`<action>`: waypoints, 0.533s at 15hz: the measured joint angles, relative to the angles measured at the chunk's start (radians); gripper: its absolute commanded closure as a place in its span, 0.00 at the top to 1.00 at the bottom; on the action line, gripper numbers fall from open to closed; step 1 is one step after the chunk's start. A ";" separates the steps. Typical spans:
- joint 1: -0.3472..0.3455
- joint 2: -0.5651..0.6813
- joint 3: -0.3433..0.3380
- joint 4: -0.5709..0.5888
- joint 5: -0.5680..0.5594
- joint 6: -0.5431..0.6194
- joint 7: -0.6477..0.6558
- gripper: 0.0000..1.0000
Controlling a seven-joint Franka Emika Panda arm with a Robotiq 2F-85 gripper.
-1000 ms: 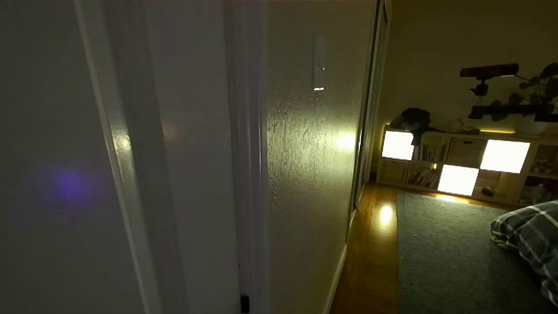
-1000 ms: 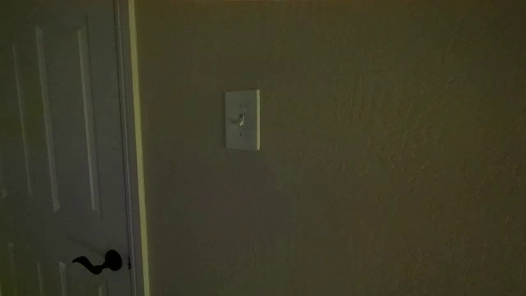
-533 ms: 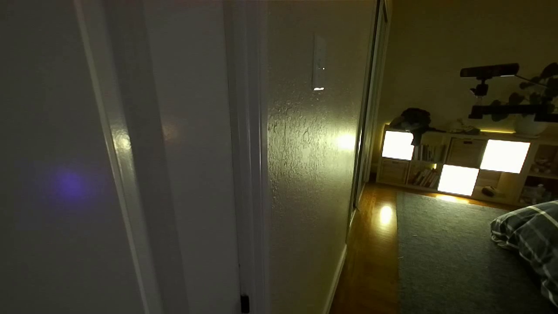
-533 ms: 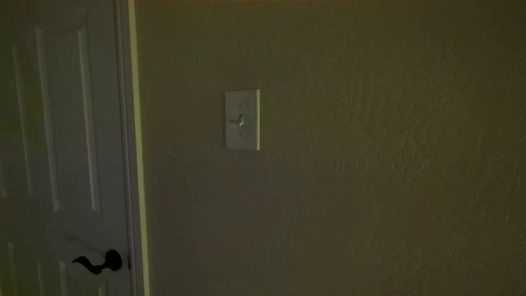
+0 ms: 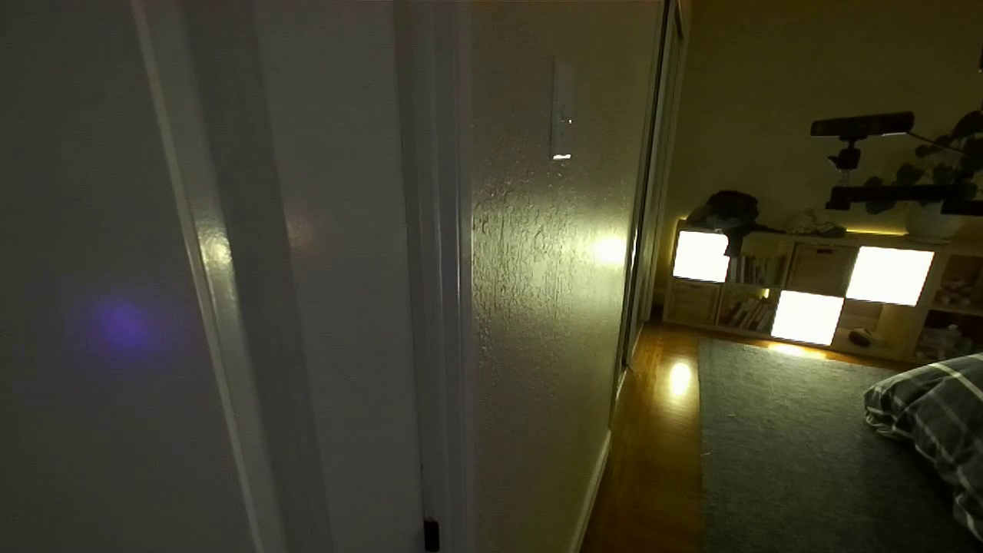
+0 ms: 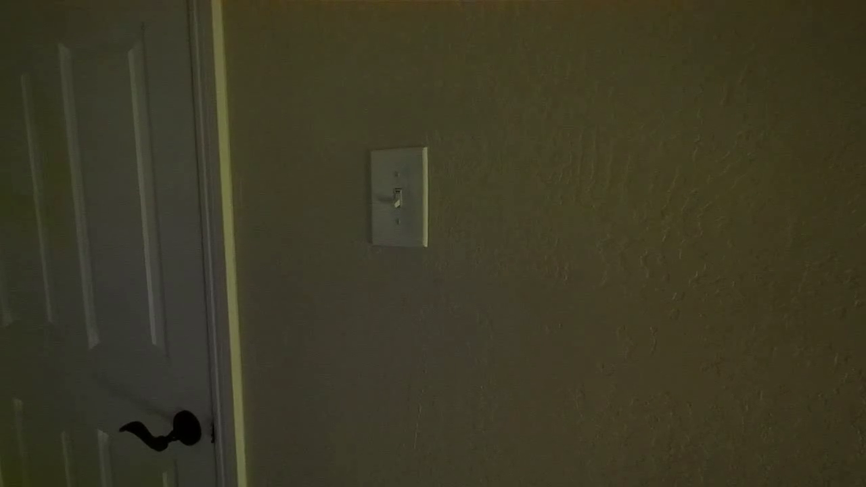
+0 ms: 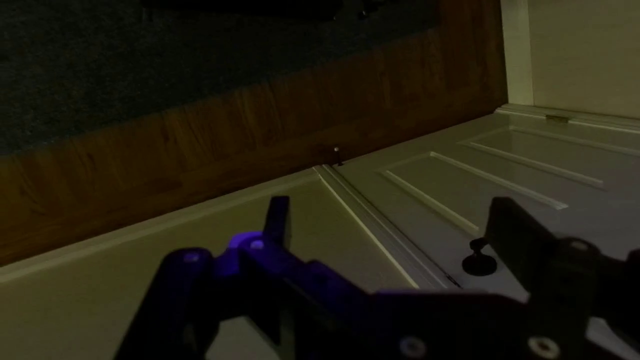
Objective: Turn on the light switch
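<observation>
Dim wall (image 6: 575, 203) bears light switch (image 6: 398, 197), door (image 6: 105, 243) at its 9 o'clock; toggle (image 6: 398, 200) seems down; reach, flip remain; my fingers (image 7: 517, 240) spread.

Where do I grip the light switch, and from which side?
Probably by the toggle, bringing the open gripper in from the front, square to the wall, to straddle it: the light switch plate is flat, while the toggle juts out, throwing a shadow. It looks tilted down, so pushing up from below may suffice.
</observation>
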 measured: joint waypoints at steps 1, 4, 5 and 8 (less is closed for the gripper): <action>0.000 0.010 0.009 0.000 0.000 0.023 0.000 1.00; 0.001 0.057 0.030 -0.001 -0.004 0.137 -0.015 1.00; 0.001 0.077 0.035 -0.002 -0.005 0.189 -0.025 1.00; 0.002 0.142 0.044 -0.001 -0.005 0.351 -0.053 1.00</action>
